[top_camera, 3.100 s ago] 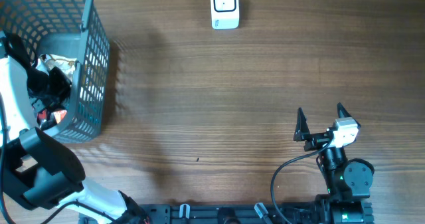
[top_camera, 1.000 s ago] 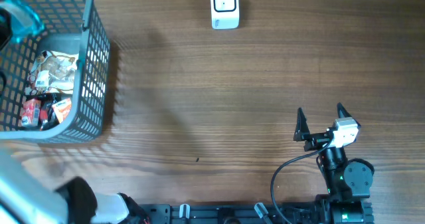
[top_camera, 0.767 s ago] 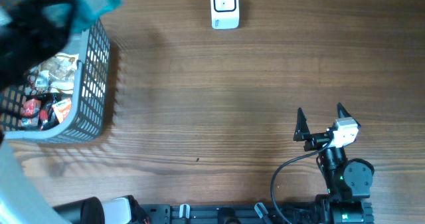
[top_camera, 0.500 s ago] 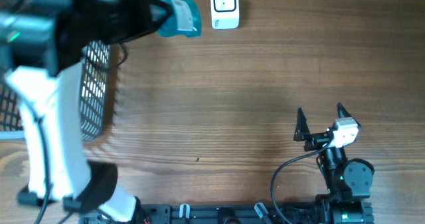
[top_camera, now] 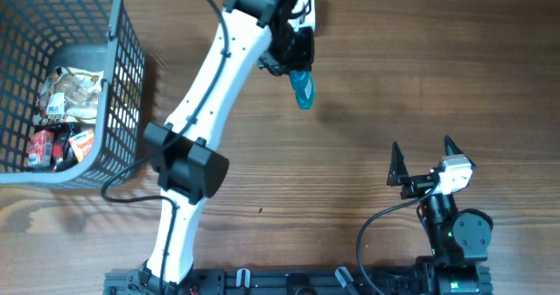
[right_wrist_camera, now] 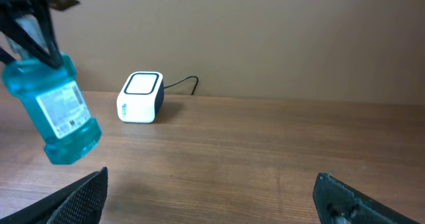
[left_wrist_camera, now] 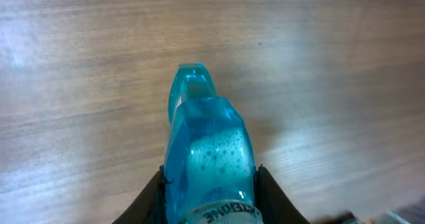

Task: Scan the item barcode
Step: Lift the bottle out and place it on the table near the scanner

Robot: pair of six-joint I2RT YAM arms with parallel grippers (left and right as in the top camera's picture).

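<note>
Over the table (top_camera: 411, 76), left gripper (top_camera: 296, 60) clasps a blue bottle (top_camera: 304, 90), seemingly near scanner (right_wrist_camera: 140, 97).

The left arm (top_camera: 220, 72) is built of long white links joined by bulky black joint housings (top_camera: 188, 162). The right arm (top_camera: 457, 234) is black (tiny green lights glow on its body), with a white camera block (top_camera: 455, 171), a looping black cable (top_camera: 360, 242) and two black fingers (top_camera: 396, 165) tapering to sharp tips.
</note>
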